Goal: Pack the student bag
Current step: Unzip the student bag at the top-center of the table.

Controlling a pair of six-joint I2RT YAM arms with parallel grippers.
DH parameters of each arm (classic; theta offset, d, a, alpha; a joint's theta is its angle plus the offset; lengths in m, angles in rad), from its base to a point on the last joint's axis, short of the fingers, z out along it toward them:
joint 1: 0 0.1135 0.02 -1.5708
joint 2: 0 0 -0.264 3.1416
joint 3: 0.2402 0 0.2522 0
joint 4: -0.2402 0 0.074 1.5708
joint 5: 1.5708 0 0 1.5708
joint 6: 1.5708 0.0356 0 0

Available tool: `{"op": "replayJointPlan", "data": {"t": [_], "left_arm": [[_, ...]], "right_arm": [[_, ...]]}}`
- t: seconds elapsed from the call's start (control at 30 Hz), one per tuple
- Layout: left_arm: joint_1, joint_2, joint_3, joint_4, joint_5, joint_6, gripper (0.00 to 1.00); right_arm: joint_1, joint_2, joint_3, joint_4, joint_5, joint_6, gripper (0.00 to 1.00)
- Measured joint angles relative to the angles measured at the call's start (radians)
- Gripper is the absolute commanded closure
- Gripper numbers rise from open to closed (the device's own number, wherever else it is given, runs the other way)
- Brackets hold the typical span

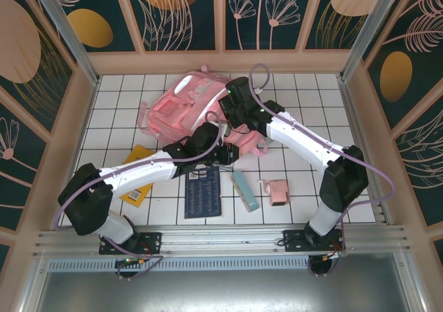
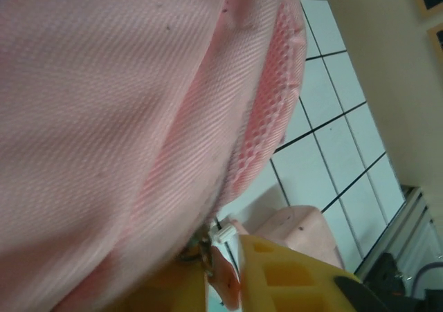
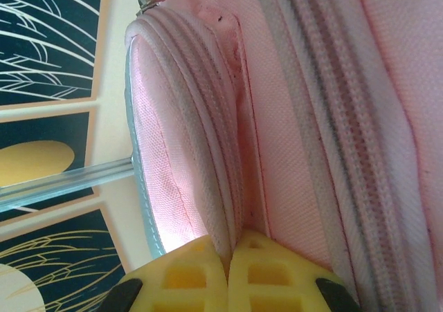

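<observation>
**My right tool [image 3: 228, 260] is clamped shut on a fold of the bag [image 3: 325, 118], and my left tool [image 2: 223, 284] sits at the bag's near edge.**

From above, the bag [image 1: 178, 106] lies flat on the bench [image 1: 304, 97], toward the back and middle. My right tool [image 1: 234, 97] is on its far right side and my left tool [image 1: 223, 151] is at the edge nearest me. The bag's cloth presses close against my left wrist camera. A small pink tab [image 2: 225, 277] sits at the fingertips, but the left jaws are slightly apart, not gripping it. I judge the step to be opening the bag. To do it well, I should hold the fold firmly with the right tool so the soft cloth stays taut. The left should pull along the zip line, not across it. The notebook [image 1: 203, 193] and case [image 1: 245, 191] wait just in front of the bag.
</observation>
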Motion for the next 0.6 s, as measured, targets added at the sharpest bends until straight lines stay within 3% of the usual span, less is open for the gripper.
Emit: {"op": "replayJointPlan", "data": {"t": [0.07, 0.3, 0.37, 0.6], "left_arm": [[0.000, 0.001, 0.000, 0.000, 0.001, -0.011, 0.57], [-0.001, -0.024, 0.000, -0.047, -0.002, 0.002, 0.36], [-0.002, -0.066, 0.000, -0.074, -0.004, 0.043, 0.25], [-0.009, -0.182, 0.077, -0.180, -0.009, 0.204, 0.14]], "right_arm": [[0.004, -0.002, -0.010, 0.008, 0.000, 0.004, 1.00], [0.005, -0.026, -0.064, 0.029, -0.009, 0.018, 1.00], [0.003, -0.039, -0.084, 0.045, -0.013, 0.018, 1.00], [-0.030, -0.047, -0.123, 0.050, -0.069, -0.001, 1.00]]}}
